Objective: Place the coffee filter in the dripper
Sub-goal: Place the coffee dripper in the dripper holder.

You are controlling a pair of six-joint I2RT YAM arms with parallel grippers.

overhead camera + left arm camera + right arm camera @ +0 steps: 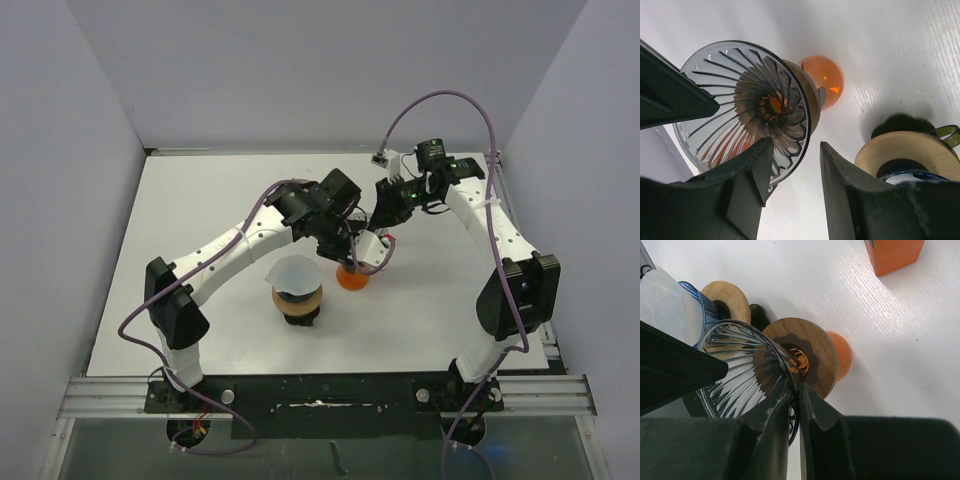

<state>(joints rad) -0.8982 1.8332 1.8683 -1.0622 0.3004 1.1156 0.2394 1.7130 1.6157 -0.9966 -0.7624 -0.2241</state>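
Note:
My right gripper (797,382) is shut on the rim of the clear ribbed glass dripper (740,375), which has a wooden collar (815,347). It holds the dripper tilted above an orange ball (841,357). My left gripper (795,145) is open beside that same dripper (745,100). One finger (757,170) is in front of the rim and the other finger (840,190) stands apart over bare table. The white paper coffee filter (295,272) sits in a second, blue dripper on a wooden base (298,303), to the left of both grippers. From above, the grippers hide the glass dripper.
An orange block (895,255) lies farther off on the white table (200,210). The second dripper's wooden disc (910,152) and green handle (947,132) are close to my left gripper's outer finger. Grey walls enclose the table on three sides.

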